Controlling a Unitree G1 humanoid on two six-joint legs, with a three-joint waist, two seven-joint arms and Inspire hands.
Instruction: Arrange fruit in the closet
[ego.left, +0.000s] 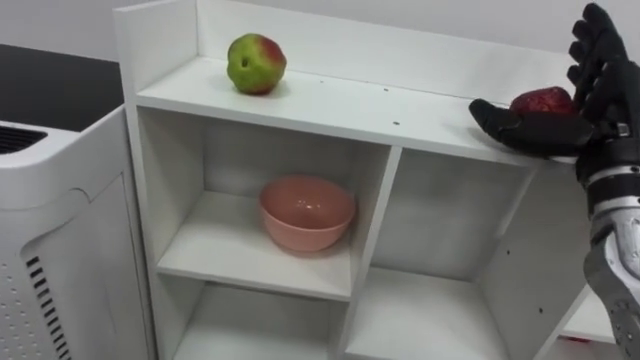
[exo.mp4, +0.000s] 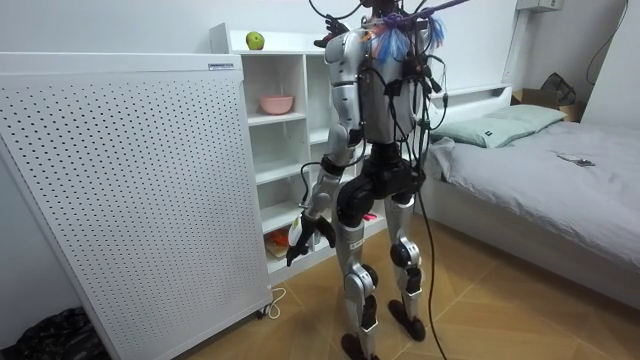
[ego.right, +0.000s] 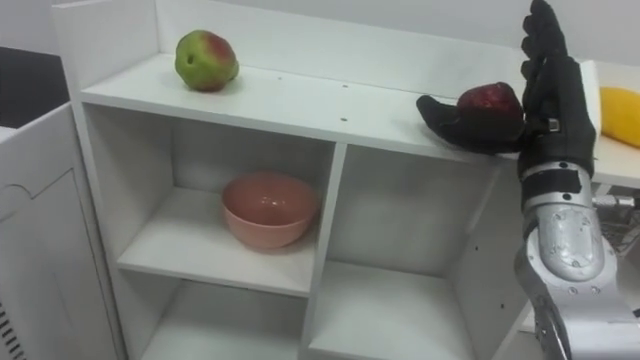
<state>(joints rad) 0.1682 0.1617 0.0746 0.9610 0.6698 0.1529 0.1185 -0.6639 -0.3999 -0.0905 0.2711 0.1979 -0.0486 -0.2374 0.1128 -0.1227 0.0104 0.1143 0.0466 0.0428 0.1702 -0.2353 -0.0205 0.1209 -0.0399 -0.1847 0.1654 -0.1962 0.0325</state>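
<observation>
Red apple (ego.right: 490, 97) at right on the white closet's top shelf (ego.right: 300, 102), cradled between the right hand's (ego.right: 548, 95) upright, straight fingers (ego.right: 540, 40) and outstretched thumb, green apple (ego.right: 206, 60) at left, left hand (exo.mp4: 303, 238) hanging low.

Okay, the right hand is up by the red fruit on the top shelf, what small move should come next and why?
Probably draw the right hand back, clear of the red fruit: it seems to rest on the top shelf, the fingers stand straight behind it and the thumb lies in front, not clamped.
</observation>
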